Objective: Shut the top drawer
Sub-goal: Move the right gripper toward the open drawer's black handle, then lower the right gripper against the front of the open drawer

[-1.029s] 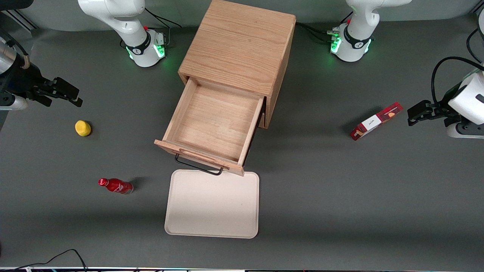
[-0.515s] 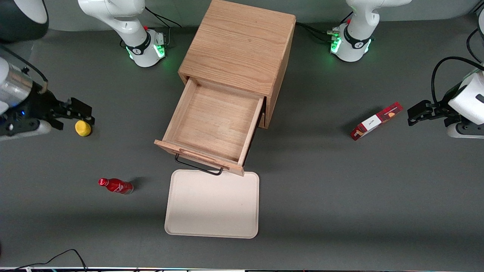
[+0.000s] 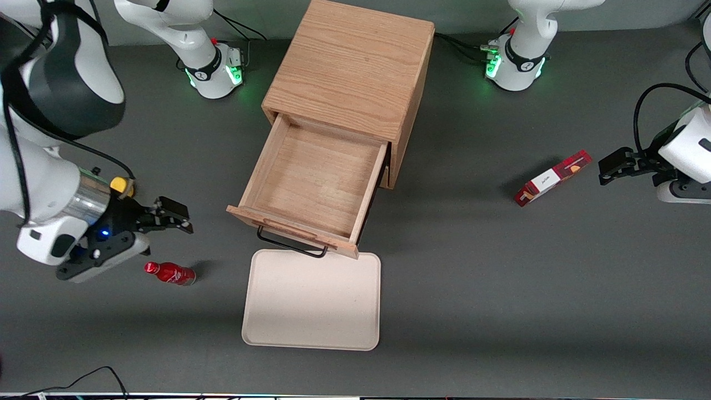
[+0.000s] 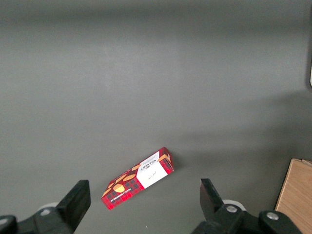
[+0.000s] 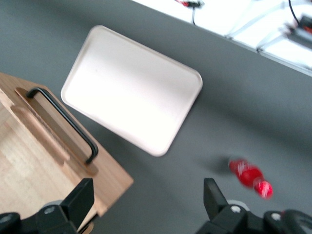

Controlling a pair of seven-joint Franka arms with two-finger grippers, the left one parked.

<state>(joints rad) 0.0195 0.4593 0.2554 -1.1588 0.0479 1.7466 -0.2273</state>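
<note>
Front view: wide shallow light-oak top drawer (image 3: 314,183) with thin black wire handle (image 3: 291,245), pulled fully out of the oak cabinet (image 3: 350,66) mid-desk; black two-finger gripper (image 3: 176,215) spread and empty, well apart toward the working arm's end, above a small red bottle (image 3: 170,273); likely risks are clipping that bottle or the drawer's front corner, or pushing off-centre and jamming.

Right wrist view: handle (image 5: 66,122) is beside the cream rectangular tray (image 5: 131,87). Left wrist view: red tartan carton (image 4: 138,177), print unreadable.

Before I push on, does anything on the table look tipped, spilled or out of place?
The red bottle lies on its side near the gripper, whose jaws are open. The red box also lies flat and askew. The top drawer stands pulled out, empty. Nothing spilled.
</note>
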